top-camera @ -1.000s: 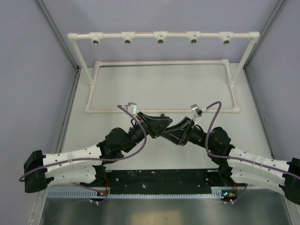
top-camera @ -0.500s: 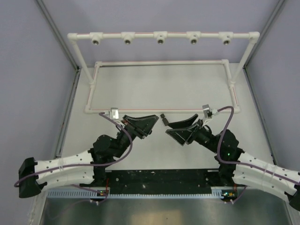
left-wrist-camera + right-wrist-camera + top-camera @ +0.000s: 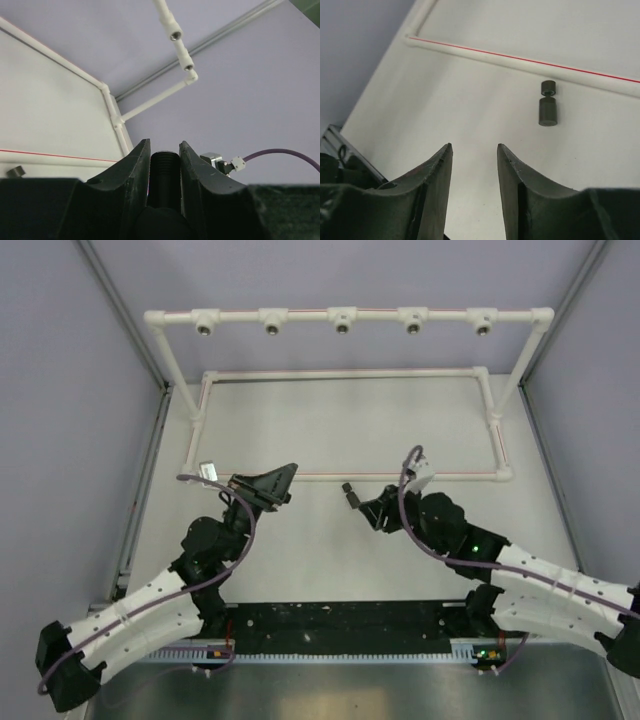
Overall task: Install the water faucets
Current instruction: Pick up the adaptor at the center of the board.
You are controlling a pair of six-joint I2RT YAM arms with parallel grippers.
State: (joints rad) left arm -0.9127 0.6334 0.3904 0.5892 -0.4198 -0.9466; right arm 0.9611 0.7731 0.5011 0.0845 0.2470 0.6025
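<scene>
Top external view: the left gripper (image 3: 285, 474) stands over the left half of the table (image 3: 330, 420), with its tips pointing away from the arm bases. In the left wrist view its claw is pinching the held faucet (image 3: 165, 167), a black ribbed cylinder seated between the fingers (image 3: 137, 165). Centre: the loose faucet (image 3: 350, 492), a small black piece, lies flat on the table. It is just short of the near rail of the white pipe frame (image 3: 250, 476) and does not touch it. Right: the right gripper (image 3: 372, 512) sits close beside that piece, apart from it. In the right wrist view its claw is spread with nothing between the fingers, and the loose faucet lies ahead and to the right.
</scene>
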